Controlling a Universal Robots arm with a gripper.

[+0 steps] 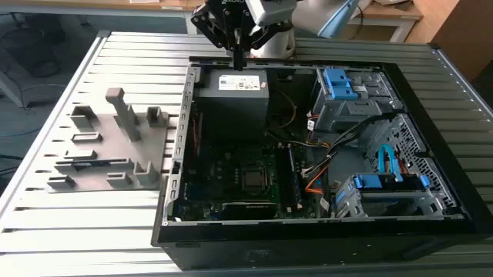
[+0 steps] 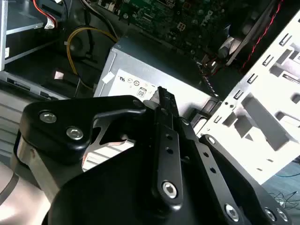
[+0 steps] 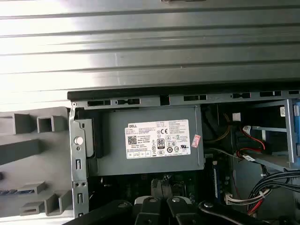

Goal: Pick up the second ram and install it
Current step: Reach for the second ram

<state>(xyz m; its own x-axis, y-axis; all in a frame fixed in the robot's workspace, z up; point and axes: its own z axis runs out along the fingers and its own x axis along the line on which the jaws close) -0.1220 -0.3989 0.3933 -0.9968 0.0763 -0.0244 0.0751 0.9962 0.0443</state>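
My gripper [image 1: 239, 62] hangs over the back edge of the open computer case, just above the grey power supply [image 1: 233, 92]. Its black fingers [image 2: 164, 101] are pressed together with nothing between them; their tips also show over the power supply [image 3: 150, 140] in the first wrist view. A thin dark blue-green strip, seemingly the second ram [image 1: 86, 165], lies flat in the grey holder tray [image 1: 108, 144] at the exterior view's left, well away from the gripper. An edge of that strip [image 3: 8, 191] shows in the first wrist view. The long memory slots [image 1: 296, 179] run beside the processor socket [image 1: 253, 179].
The case [image 1: 324, 231] lies on its side on a slatted metal table [image 1: 77, 231]. Inside are blue-tabbed drive cages [image 1: 343, 86], another blue bracket [image 1: 377, 182] and loose cables [image 1: 339, 144]. The tray has several upright blocks [image 1: 123, 112].
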